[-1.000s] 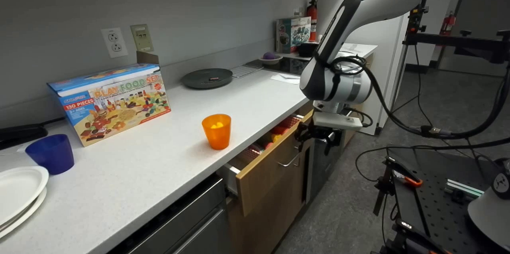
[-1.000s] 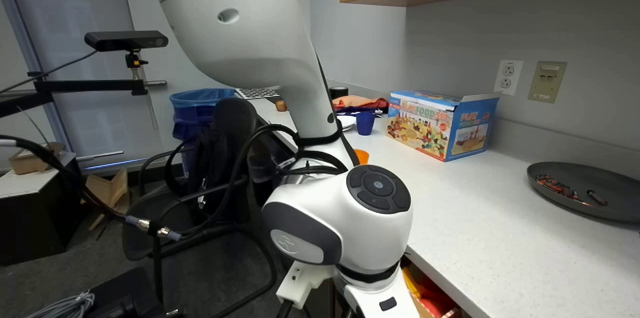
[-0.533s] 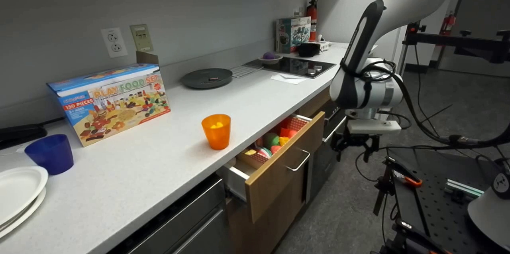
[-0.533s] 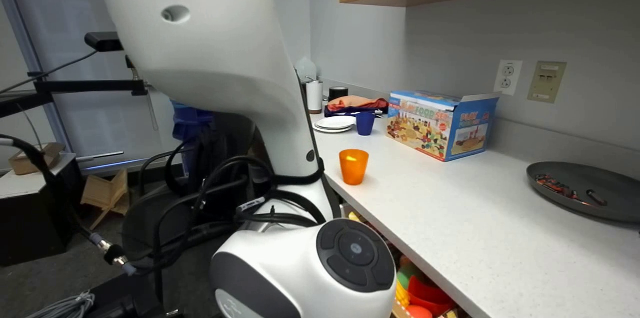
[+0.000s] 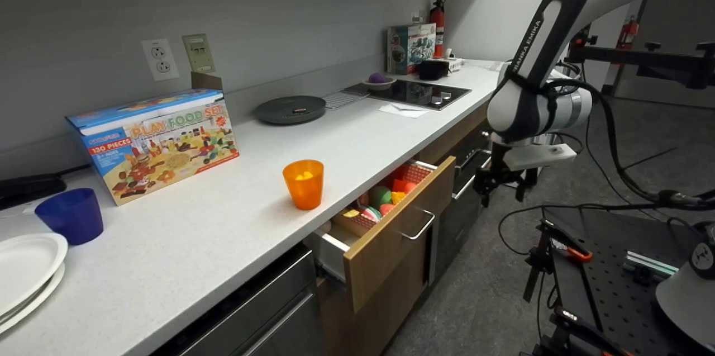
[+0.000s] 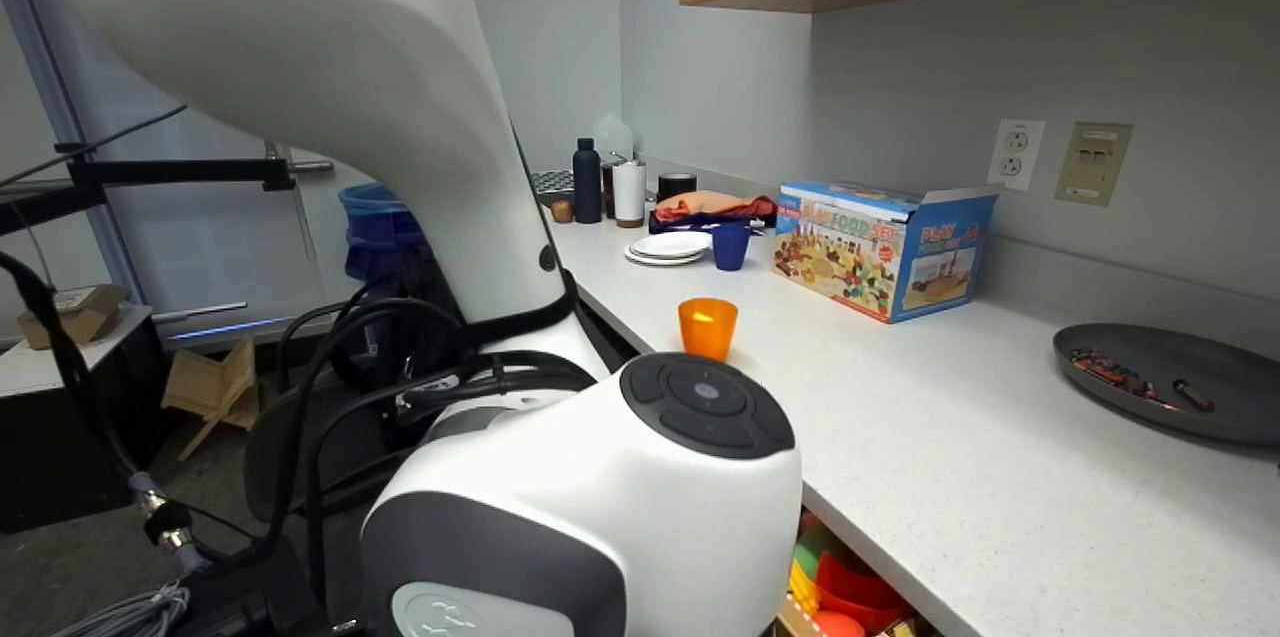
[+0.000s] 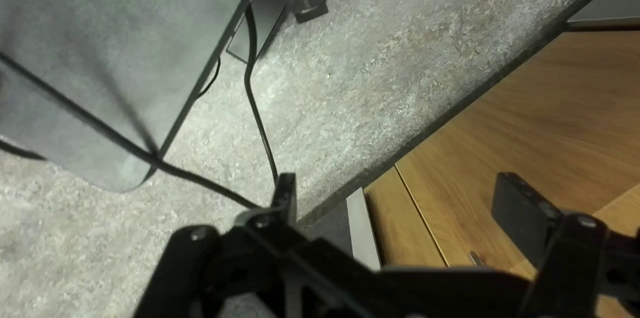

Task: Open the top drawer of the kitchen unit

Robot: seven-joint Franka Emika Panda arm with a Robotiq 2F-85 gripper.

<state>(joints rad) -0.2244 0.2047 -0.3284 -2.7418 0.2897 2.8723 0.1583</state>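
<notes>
The top drawer (image 5: 385, 250) of the kitchen unit (image 5: 223, 244) stands pulled out in an exterior view. Its brown front carries a silver bar handle (image 5: 420, 226). Inside, a basket holds colourful toy food (image 5: 385, 197), which also shows in an exterior view (image 6: 840, 592), where the arm hides most of the drawer. My gripper (image 5: 503, 195) hangs apart from the drawer, to the right of its front and in front of the dark oven. In the wrist view the gripper (image 7: 397, 190) is open with nothing between its fingers; brown wood fronts (image 7: 475, 158) and the floor lie beyond.
An orange cup (image 5: 304, 185) stands near the counter edge behind the drawer. A play food box (image 5: 162, 146), blue cup (image 5: 72, 216), white plates (image 5: 28, 266) and dark pan (image 5: 290, 110) are on the counter. A black robot table (image 5: 614, 255) stands at the right. Cables hang from the arm.
The drawer slid further out between one second and half a second ago, then stayed still. My gripper has moved right, away from the drawer front, and lately a little up.
</notes>
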